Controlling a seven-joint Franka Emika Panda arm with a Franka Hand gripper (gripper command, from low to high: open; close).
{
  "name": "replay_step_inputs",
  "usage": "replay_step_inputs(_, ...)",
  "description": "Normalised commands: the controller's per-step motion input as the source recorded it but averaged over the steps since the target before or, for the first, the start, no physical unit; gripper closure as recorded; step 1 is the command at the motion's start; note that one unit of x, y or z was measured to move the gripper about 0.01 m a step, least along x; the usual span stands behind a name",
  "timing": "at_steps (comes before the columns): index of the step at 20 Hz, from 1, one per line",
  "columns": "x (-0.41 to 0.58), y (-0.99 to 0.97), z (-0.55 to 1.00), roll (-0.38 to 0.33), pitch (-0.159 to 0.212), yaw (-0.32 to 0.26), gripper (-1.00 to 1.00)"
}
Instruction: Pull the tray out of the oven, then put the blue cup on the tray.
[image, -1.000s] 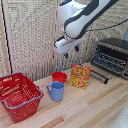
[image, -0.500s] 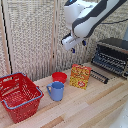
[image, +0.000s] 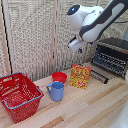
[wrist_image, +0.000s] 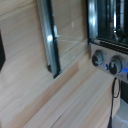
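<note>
Arm (image: 97, 22) hangs high over the wooden table (image: 85, 107), white shell with black links, reaching in from the exterior view's upper right. Gripper (image: 76, 46) at its lower end, in the air above the bowl (image: 59, 77) and the box (image: 80, 76); the fingers are spread, and nothing seen in them. Oven (image: 111, 56) sits at the exterior view's right on the table, door dropped open, its bar handle (image: 99, 76) low in front. Tray (image: 111, 61) shows as thin parallel bars inside the oven mouth; how far it sticks out cannot be told. Cup (image: 56, 91), light blue, upright on the table, handle toward the exterior view's left, just in front of the red bowl and between the red basket (image: 19, 95) and the yellow-red box. Box stands upright near the open door. Wrist view: wood grain, a dark metal bar (wrist_image: 50, 37) lying across it, and the oven's knobs (wrist_image: 107, 61) below its dark window; no fingers visible.
</note>
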Motion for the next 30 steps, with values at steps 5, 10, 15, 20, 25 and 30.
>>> replay_step_inputs(5, 0.129, -0.87, -0.17, -0.154, 0.0, 0.0, -1.0)
replay_step_inputs(10, 0.435, -0.57, -0.32, -0.117, 0.052, 0.037, -1.0)
replay_step_inputs(15, 0.504, -0.32, -0.34, -0.125, 0.124, 0.003, -1.0)
replay_step_inputs(20, 0.278, -0.26, -0.02, -0.166, 0.132, -0.23, -1.0)
replay_step_inputs(25, 0.19, -0.32, -0.05, -0.123, 0.109, -0.273, -1.0)
replay_step_inputs(30, 0.004, -0.65, -0.17, -0.041, 0.022, -0.09, -1.0)
